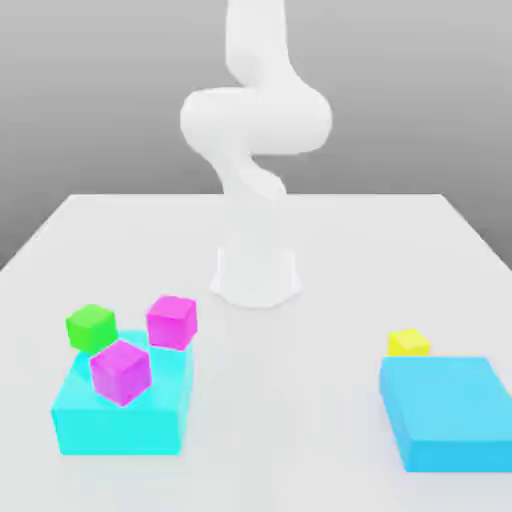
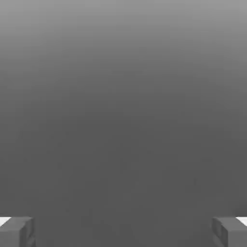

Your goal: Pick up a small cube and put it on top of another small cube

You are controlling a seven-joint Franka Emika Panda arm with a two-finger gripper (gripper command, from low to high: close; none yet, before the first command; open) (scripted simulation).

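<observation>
A small bright-yellow cube (image 1: 408,343) rests on the white table (image 1: 330,390), touching the far edge of a flat cyan block (image 1: 447,412) at the exterior view's right. At the left, one magenta cube (image 1: 121,371) sits on top of a second cyan block (image 1: 122,410). Another magenta cube (image 1: 172,321) and a green cube (image 1: 91,327) stand on the back part of that block. In the hand view my gripper (image 2: 123,231) is open, its two grey fingertips (image 2: 17,231) far apart with only grey background between them. The white arm (image 1: 255,125) rises from its base at the table's middle.
The arm's round base (image 1: 256,275) stands mid-table between the two groups of blocks. The table's edges run out of the picture at both sides.
</observation>
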